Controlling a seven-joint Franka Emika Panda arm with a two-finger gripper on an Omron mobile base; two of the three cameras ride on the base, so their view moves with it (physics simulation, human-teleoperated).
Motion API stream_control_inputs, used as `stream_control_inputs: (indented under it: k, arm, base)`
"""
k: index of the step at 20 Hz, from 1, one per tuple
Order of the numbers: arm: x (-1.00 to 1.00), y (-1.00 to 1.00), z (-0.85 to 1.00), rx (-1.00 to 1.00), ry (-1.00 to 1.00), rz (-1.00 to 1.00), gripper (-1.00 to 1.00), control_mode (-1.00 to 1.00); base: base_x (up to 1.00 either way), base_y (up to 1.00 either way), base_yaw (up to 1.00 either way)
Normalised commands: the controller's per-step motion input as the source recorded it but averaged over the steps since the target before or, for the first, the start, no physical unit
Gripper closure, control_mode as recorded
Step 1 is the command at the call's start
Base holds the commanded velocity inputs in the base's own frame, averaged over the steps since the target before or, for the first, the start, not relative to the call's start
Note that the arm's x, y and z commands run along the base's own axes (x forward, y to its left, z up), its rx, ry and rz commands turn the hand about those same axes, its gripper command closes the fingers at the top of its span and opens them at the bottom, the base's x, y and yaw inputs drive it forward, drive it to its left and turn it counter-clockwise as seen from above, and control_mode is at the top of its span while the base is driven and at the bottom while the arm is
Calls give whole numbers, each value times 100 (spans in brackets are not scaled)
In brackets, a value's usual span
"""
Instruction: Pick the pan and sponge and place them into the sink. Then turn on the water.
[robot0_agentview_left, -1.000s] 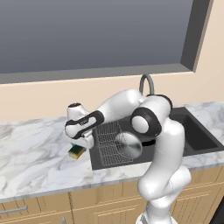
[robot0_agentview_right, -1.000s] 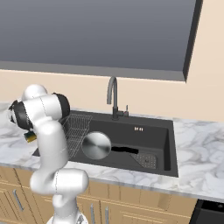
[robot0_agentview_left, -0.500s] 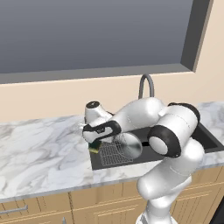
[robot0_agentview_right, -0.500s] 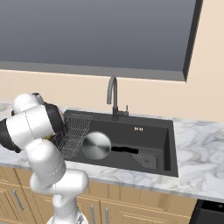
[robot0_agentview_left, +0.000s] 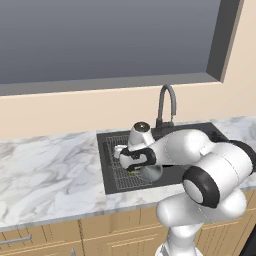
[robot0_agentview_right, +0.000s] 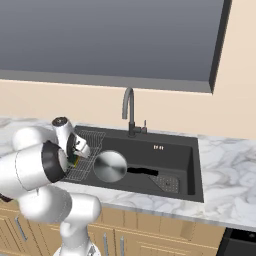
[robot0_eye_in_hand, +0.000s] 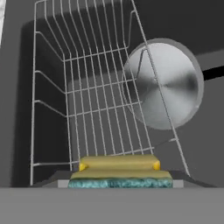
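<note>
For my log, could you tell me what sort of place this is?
A simulated kitchen: a sink with a faucet is set in a marble counter over wooden cabinets.

The arm hides most of the sponge (robot0_agentview_left: 131, 169) from the left base view, and much of the sink (robot0_agentview_left: 111, 135) too. The pincer's (robot0_eye_in_hand: 119, 180) fingertips show on either side of the sponge in the hand view, and the pan's (robot0_eye_in_hand: 164, 83) handle is cut off at the right edge.

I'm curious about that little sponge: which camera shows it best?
The hand view: the sponge sits large and close, over the wire rack. In the right base view it is a small yellow-green speck; in the left, barely a sliver.
</note>
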Motion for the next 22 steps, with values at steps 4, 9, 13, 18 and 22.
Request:
stream_control_inputs:
  k: [4,9,13,18,22]
  arm:
    - [0,-80,24,1,-3,17,100,-100]
    - [5,-67,23,0,0,9,100,-100]
    - [17,-57,24,0,0,4,100,-100]
    - [28,-56,6,0,0,3,100,-100]
    - [30,-54,0,0,0,3,100,-100]
  base:
    - [0,0,0]
    - [0,0,0]
    - [0,0,0]
    - [0,0,0]
    - [0,0,0]
